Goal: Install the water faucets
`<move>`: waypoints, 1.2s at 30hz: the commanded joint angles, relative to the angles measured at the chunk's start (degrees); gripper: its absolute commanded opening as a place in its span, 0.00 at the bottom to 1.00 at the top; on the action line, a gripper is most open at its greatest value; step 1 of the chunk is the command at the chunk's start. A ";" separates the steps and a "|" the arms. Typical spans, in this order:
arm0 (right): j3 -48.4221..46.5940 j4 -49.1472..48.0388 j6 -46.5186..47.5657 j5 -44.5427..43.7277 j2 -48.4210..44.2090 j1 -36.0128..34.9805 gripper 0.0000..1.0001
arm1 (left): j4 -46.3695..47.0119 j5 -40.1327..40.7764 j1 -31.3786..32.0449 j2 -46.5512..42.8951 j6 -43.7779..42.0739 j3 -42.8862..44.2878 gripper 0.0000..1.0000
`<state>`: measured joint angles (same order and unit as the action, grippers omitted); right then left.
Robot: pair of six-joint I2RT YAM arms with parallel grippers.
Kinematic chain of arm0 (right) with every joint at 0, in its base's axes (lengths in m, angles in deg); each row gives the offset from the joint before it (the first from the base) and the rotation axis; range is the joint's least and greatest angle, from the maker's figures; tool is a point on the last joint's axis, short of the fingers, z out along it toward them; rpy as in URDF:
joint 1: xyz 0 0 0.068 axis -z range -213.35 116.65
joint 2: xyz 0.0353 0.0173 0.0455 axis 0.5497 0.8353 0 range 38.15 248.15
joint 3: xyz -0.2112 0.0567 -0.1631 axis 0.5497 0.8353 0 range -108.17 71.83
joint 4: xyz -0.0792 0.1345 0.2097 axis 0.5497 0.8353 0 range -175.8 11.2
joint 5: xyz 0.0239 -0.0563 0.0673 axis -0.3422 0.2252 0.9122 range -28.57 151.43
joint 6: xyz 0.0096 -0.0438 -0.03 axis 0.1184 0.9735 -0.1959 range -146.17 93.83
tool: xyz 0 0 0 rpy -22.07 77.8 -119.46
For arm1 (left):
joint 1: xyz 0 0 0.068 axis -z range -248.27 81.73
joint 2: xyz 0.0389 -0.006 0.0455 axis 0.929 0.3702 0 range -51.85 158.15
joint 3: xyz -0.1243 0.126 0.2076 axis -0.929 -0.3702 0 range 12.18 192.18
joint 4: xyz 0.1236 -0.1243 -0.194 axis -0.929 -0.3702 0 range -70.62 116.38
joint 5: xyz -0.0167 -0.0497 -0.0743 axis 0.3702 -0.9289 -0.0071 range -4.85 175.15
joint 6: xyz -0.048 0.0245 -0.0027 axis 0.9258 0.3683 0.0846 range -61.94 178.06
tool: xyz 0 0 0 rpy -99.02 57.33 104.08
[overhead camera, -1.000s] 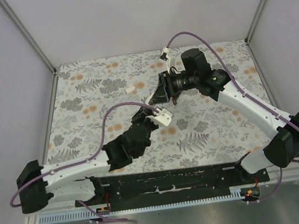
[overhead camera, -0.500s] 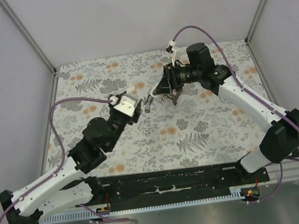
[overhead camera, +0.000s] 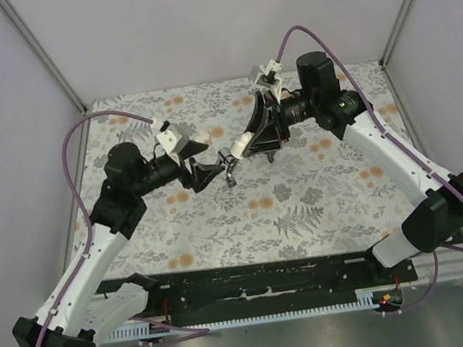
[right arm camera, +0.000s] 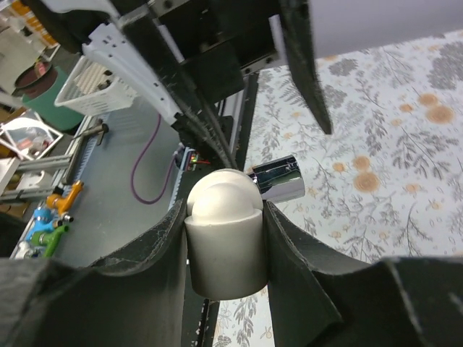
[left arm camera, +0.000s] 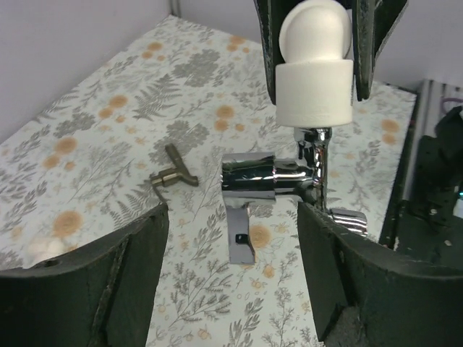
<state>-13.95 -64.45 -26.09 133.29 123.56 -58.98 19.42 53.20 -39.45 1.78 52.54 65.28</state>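
A shiny chrome water faucet (left arm camera: 271,181) hangs from a white plastic elbow fitting (left arm camera: 316,69), above the flowered table. My right gripper (right arm camera: 224,217) is shut on that white fitting (right arm camera: 224,238), and the faucet's chrome body (right arm camera: 278,178) sticks out beyond it. In the top view the faucet (overhead camera: 230,167) sits between the two grippers at mid-table. My left gripper (left arm camera: 231,217) is open and points at the faucet from the left, with nothing between its fingers. The left gripper (overhead camera: 208,175) stops just short of the faucet.
A small bronze T-shaped piece (left arm camera: 173,173) lies on the table (left arm camera: 87,130) behind the faucet. A loose white cylinder (overhead camera: 202,137) lies at the back, left of centre. Grey walls close in the sides and back.
My left gripper has opened and its arm has swung from the middle out to the left, now facing the faucet. The right gripper has kept its grip and shifted slightly back.
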 commanded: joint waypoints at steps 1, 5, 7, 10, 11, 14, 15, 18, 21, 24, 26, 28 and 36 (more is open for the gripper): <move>-4.05 -2.97 4.76 12.69 -0.50 0.23 0.00 | 9.50 -23.93 -6.13 3.92 10.51 5.60 0.78; -3.61 -4.73 4.76 14.63 -1.29 0.23 0.00 | 19.23 -34.83 -7.02 8.94 19.98 6.67 0.78; -3.26 -5.78 4.50 14.98 -1.64 0.14 0.00 | 29.50 -37.22 -7.02 11.14 28.68 5.53 0.78; -2.73 -7.71 3.79 15.42 -2.00 0.14 0.00 | 37.79 -39.59 -6.93 13.60 36.78 4.73 0.79; -2.47 -8.85 3.27 15.42 -2.08 0.14 0.00 | 39.38 -40.21 -6.85 14.31 38.37 4.73 0.79; -1.77 -13.85 0.11 15.68 -2.35 0.23 0.00 | 40.71 -41.88 -6.58 15.72 40.58 4.73 0.79; -1.33 -17.00 -2.68 16.03 -2.35 0.14 0.00 | 40.62 -42.41 -6.23 16.15 40.85 4.64 0.79; 1.48 -35.68 -17.68 16.91 -1.74 0.14 0.00 | 40.62 -43.64 -5.79 17.47 42.08 4.64 0.78; 2.90 -57.30 -33.78 17.97 0.37 0.05 0.00 | 39.40 -43.47 -5.70 18.35 42.17 4.47 0.77; 2.63 -71.84 -46.88 18.58 2.74 -0.04 0.00 | 38.95 -43.12 -5.70 18.97 42.52 4.47 0.74; 1.93 -80.72 -55.32 19.11 4.50 -0.12 0.00 | 39.04 -43.20 -5.70 19.06 42.52 4.55 0.73; 1.06 -87.93 -61.49 19.64 6.17 -0.47 0.00 | 38.87 -43.12 -5.70 19.15 42.96 4.73 0.63; 0.61 -93.58 -72.21 18.50 9.16 -0.74 0.00 | 33.54 -35.14 -5.18 15.38 38.78 4.55 0.02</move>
<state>-10.78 -147.99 -86.57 149.46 132.04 -59.48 56.53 13.62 -45.14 20.69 95.84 69.87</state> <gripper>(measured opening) 0.471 0.578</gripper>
